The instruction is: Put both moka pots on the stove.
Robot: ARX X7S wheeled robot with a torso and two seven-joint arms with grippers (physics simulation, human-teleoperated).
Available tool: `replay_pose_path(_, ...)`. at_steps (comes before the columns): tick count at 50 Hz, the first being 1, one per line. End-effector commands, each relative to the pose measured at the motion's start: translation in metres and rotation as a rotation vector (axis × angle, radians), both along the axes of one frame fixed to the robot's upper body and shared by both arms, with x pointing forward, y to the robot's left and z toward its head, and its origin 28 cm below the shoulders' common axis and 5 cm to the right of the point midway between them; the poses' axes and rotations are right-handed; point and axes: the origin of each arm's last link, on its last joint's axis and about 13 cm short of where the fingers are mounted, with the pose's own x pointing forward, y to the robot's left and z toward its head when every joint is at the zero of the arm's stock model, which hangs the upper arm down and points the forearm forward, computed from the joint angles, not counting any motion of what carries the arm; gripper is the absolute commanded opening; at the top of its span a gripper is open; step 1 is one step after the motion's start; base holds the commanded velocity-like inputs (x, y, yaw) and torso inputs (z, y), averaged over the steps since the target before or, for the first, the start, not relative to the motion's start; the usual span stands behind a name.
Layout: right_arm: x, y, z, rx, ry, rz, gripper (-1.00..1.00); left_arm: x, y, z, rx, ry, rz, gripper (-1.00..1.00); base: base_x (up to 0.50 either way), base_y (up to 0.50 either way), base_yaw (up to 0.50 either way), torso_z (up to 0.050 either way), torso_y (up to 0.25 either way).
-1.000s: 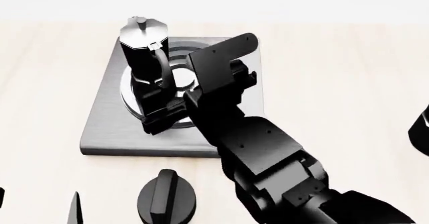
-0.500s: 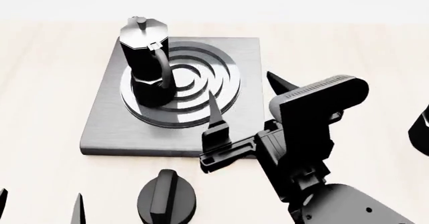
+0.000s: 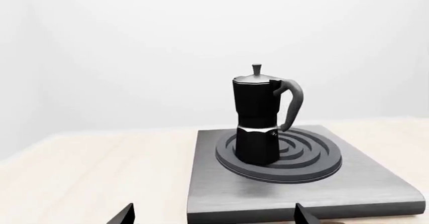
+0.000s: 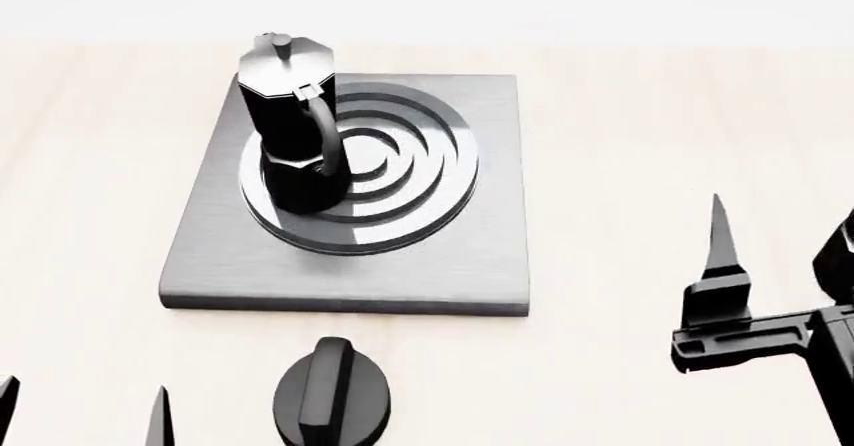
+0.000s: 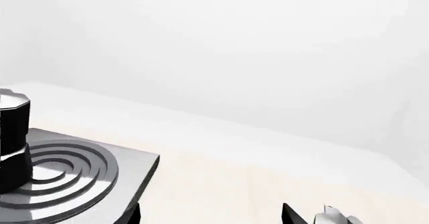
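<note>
The right gripper (image 4: 787, 296) sits low at the right edge of the head view, over bare table, one pointed finger (image 4: 722, 251) standing up and the other cut off by the frame. In its own wrist view two dark fingertips (image 5: 290, 215) peek in well apart, nothing between them, so the jaws are spread and empty. Just beyond it, at the very right edge, a sliver of something black (image 4: 837, 256) shows, too cropped to name.

Down at the bottom left, the left gripper (image 4: 83, 416) shows only two fingertips (image 4: 158, 418), likewise apart and holding nothing; its wrist view shows both tips (image 3: 305, 216) wide of each other, facing the stove.

Close to it, a squat black knob (image 4: 334, 398) rests on the light wooden table (image 4: 641, 116), just in front of the stove's near edge.

The stove (image 4: 454, 256) lies flat, mid-table. One moka pot (image 4: 287, 126) stands upright on the left part of its ring burner (image 4: 400, 181), handle toward the burner's middle. Only that one pot is clearly in view.
</note>
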Motion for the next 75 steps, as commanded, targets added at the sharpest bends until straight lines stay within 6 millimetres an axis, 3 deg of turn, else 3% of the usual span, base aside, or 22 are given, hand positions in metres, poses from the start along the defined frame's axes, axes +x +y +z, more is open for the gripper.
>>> replay_pose_path(1, -0.029, -0.039, 0.004, -0.029, 0.032, -0.149, 1.0, 0.0, -0.001, -0.001, 0.0, 0.002, -0.002, 1.0, 0.0, 0.0, 0.0, 0.0, 0.0)
replay_pose_path(12, -0.031, -0.063, 0.006, 0.008, 0.08, -0.254, 1.0, -0.002, -0.001, 0.001, -0.001, -0.001, -0.009, 1.0, 0.0, 0.0, 0.0, 0.0, 0.0)
replay_pose_path(36, 0.0, -0.105, -0.011, 0.054, 0.307, -0.348, 1.0, -0.001, 0.0, 0.001, -0.003, -0.004, -0.007, 1.0, 0.0, 0.0, 0.0, 0.0, 0.0)
replay_pose_path(55, 0.033, -0.114, 0.0, 0.07, 0.352, -0.348, 1.0, -0.003, -0.001, -0.001, -0.001, -0.027, -0.029, 1.0, 0.0, 0.0, 0.0, 0.0, 0.0)
replay_pose_path(75, 0.054, -0.112, -0.01, 0.062, 0.403, -0.322, 1.0, -0.003, -0.003, 0.0, 0.0, -0.027, -0.038, 1.0, 0.0, 0.0, 0.0, 0.0, 0.0)
